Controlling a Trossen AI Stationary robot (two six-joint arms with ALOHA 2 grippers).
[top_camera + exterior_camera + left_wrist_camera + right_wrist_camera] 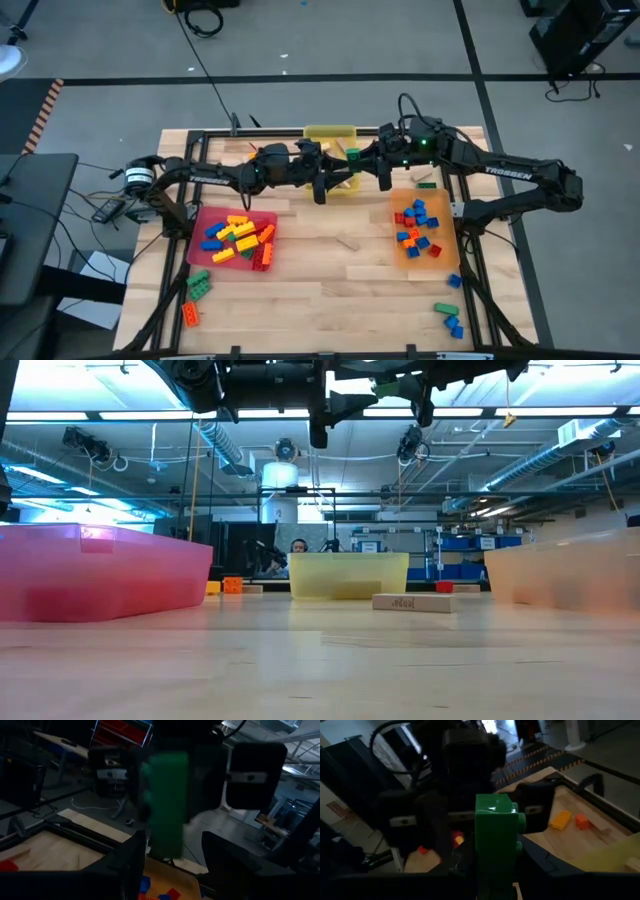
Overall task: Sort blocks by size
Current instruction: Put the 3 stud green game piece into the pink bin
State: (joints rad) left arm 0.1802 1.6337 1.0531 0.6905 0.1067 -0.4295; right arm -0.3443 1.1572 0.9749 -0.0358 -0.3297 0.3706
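Note:
A long green block [495,840] hangs high over the far middle of the table, between my two grippers [352,153]. My right gripper [495,875] comes from the table's right and is shut on it. My left gripper [172,852] comes from the left and is open. Its fingers [127,865] stand on either side of the green block's [165,805] lower end, with a gap showing on one side. Other blocks lie in the red tray [205,215], in the orange tray [440,262] and loose on the table [196,285]. My right gripper pinches the green block's lower end [495,870] between its two fingers, which reach in about level from the table's right. The block stands roughly upright above the fingers, studs to one side [521,822], lifted clear of the table and trays.
A yellow tray [348,575] sits at the far middle below the grippers. A tan wooden block [412,602] lies on the table before it. Loose green and blue blocks [450,315] lie at the near right corner. A dark frame [190,140] rims the table.

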